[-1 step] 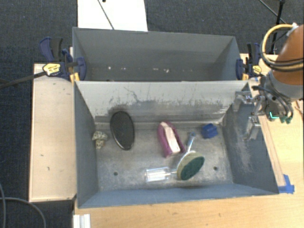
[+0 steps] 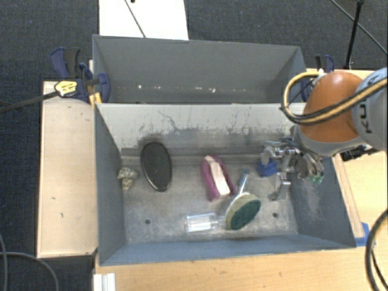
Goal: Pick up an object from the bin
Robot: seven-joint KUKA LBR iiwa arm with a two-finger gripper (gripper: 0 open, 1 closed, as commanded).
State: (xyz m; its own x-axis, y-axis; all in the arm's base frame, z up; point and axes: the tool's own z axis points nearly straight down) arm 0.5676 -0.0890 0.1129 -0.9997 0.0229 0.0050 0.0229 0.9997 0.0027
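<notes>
The gripper (image 2: 280,183), its opening impossible to judge, hangs low in the grey bin (image 2: 115,162) with a green-headed scrub brush (image 2: 244,213) just beside it, where an off-centre descent could knock the brush aside or strike bare floor.

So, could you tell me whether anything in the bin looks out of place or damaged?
Nothing stands out. The black oval thing, the pink and white piece, the green round-headed brush and the clear plastic piece lie loose on the bin floor, none visibly broken or spilled. The gripper hangs right of the brush.
</notes>
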